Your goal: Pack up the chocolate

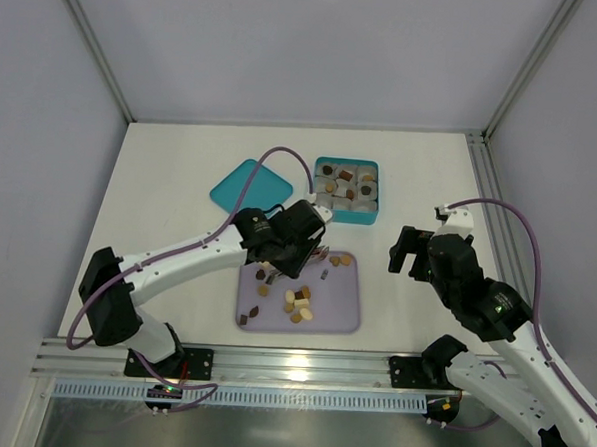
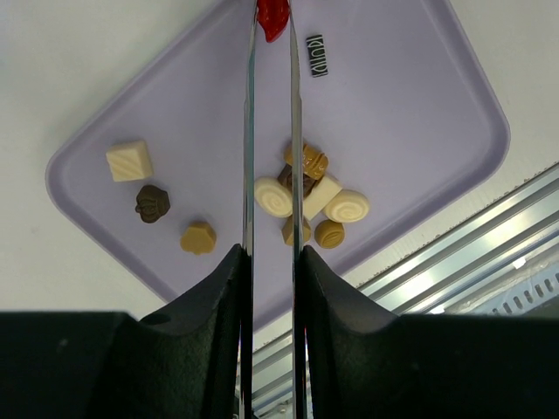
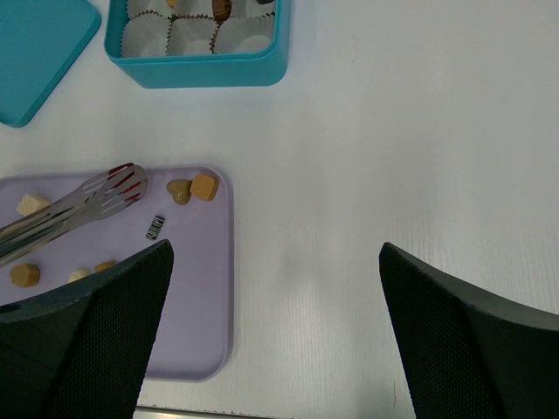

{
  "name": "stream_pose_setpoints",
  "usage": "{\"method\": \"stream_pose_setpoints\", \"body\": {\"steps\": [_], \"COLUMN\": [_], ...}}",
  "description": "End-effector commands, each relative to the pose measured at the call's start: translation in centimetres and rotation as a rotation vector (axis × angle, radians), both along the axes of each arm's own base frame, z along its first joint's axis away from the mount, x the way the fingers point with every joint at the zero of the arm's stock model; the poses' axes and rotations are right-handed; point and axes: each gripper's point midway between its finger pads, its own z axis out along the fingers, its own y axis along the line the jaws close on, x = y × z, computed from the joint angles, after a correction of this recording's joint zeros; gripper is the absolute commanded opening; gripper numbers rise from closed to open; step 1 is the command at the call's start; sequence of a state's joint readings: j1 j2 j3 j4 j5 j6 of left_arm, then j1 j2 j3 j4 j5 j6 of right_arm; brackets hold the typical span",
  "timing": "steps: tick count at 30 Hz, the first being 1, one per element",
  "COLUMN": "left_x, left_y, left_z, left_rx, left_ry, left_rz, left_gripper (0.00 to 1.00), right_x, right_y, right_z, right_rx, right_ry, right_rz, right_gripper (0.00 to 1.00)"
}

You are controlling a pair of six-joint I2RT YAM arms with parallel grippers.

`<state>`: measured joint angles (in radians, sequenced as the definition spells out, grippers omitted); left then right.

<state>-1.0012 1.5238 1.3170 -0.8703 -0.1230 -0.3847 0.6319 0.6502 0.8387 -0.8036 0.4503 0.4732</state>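
**Chocolate split between tray and box; left claw grips tongs over the tray**

The chocolate (image 2: 274, 197) lies partly loose on a lavender tray (image 2: 410, 113) at the near middle of the table (image 3: 393, 131). A cluster of cream swirls and tan pieces, all touching, sits towards the tray's near edge. To the left of the cluster, a cream square, a dark lump and a tan piece lie apart from one another. A small striped dark piece lies alone further in, and two tan pieces sit side by side at the tray's far right corner. More pieces, brown and tan, sit in white cups (image 3: 144, 35) inside a teal box (image 3: 196, 72) just beyond the tray's far right corner. Several cups on the box's near side show no piece in them.

The left gripper (image 2: 269, 257) is above the tray with its fingers clamped on a pair of metal tongs (image 3: 83, 208). The tongs' blades are closed on a red piece, which shows between them. Their tips point towards the tray's far right area, close to the striped piece.

The box's teal lid (image 1: 251, 186) lies flat on the table left of the box.

The right gripper (image 3: 275, 249) hangs over bare table to the right of the tray, its fingers spread wide and holding nothing.
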Motion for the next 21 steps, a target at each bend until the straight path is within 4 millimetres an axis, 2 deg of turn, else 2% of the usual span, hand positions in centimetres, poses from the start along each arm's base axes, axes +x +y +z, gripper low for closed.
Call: {"method": "stream_pose_setpoints", "body": {"steps": [1,8,11,14,18,19,21], "left_x": [0.5,1.9,3.0,4.7,6.9,7.8,9.0], "left_y": [-0.3,-0.7,-0.7,-1.1,-1.3,-1.2,-1.3], "left_z": [3.6,6.5,7.0,8.1,7.8,8.4,7.9], "left_rx": [-0.076,-0.114,-0.117,-0.134,-0.119,-0.127,-0.113], "left_ry": [-0.066,-0.124,-0.127,-0.144,-0.14,-0.155,-0.15], "left_rz": [0.005,0.038,0.062,0.085,0.106,0.116,0.125], "left_gripper": [0.29,0.3,0.3,0.3,0.3,0.3,0.3], "right_x": [0.2,0.3,0.3,0.3,0.3,0.3,0.2], "right_y": [-0.4,-0.3,-0.4,-0.4,-0.4,-0.4,-0.4], "right_z": [0.4,0.3,0.4,0.4,0.5,0.5,0.5], "right_rx": [-0.01,-0.011,-0.01,-0.011,-0.009,-0.009,-0.008], "right_ry": [-0.021,-0.019,-0.022,-0.024,-0.026,-0.026,-0.027], "right_rz": [-0.017,-0.016,-0.015,-0.014,-0.015,-0.015,-0.015], "right_gripper": [1.0,1.0,1.0,1.0,1.0,1.0,1.0]}}
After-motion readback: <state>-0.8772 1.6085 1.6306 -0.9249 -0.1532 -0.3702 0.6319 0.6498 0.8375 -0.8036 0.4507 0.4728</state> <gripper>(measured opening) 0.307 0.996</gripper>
